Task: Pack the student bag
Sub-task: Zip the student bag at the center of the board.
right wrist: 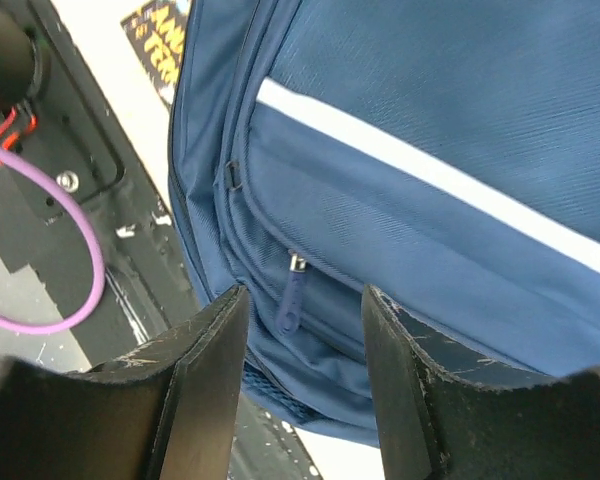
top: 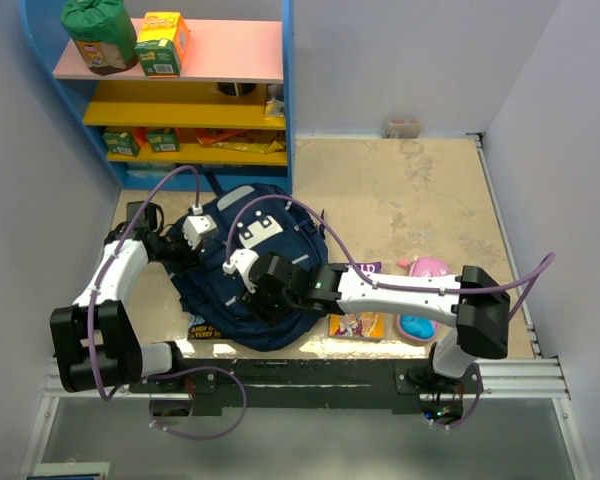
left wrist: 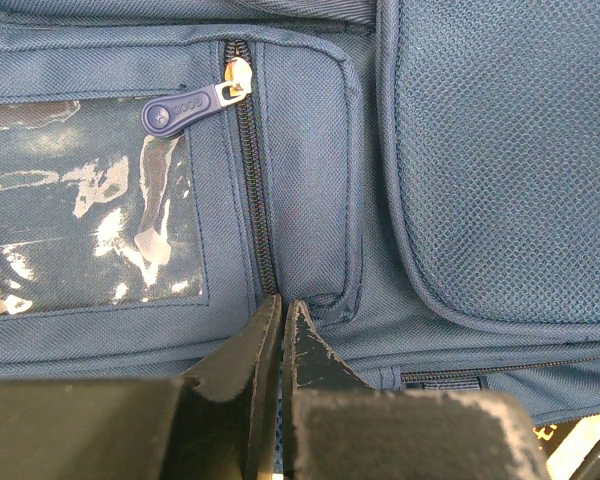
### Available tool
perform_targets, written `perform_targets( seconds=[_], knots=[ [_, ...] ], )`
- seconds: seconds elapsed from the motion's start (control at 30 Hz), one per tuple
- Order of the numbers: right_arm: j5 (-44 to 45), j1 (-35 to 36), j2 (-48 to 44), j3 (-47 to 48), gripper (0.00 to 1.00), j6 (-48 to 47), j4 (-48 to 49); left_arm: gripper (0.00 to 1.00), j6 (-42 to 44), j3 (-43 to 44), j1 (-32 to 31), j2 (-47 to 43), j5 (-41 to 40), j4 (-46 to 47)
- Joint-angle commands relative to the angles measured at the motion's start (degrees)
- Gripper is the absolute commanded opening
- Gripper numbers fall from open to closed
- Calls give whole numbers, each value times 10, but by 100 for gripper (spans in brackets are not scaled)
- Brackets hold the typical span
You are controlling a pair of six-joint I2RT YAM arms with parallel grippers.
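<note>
The navy-blue student bag [top: 290, 245] lies flat between the arms, with its white patch [top: 260, 232] facing up. My left gripper [top: 185, 262] presses on the bag's left side. In the left wrist view it [left wrist: 280, 305] is shut at the lower end of a closed pocket zipper, with a sliver of blue fabric between the fingers. That zipper's pull [left wrist: 185, 108] lies beside a clear window pocket [left wrist: 80, 200]. My right gripper [top: 255, 300] hovers over the bag's near part. It [right wrist: 302, 300] is open, with a blue zipper pull [right wrist: 287, 300] between the fingers, below the light stripe [right wrist: 430, 175].
A pink pencil case [top: 430, 268], a picture book [top: 357, 325] and a teal item [top: 417, 327] lie right of the bag. Another book [top: 202, 330] pokes out under the bag's near left corner. A blue shelf [top: 180, 90] with snack packs stands at the back left.
</note>
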Motion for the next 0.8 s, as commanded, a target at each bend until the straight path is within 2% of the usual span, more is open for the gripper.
perform_targets(
  seconds=[0.0, 0.6, 0.77],
  knots=[
    [-35, 3, -7, -12, 51, 33, 12, 0, 16, 13, 9, -17, -3, 15],
    [-21, 3, 46, -20, 42, 63, 37, 0, 16, 18, 9, -23, 5, 5],
    [-6, 6, 57, -29, 38, 74, 41, 4, 23, 30, 9, -25, 1, -10]
  ],
)
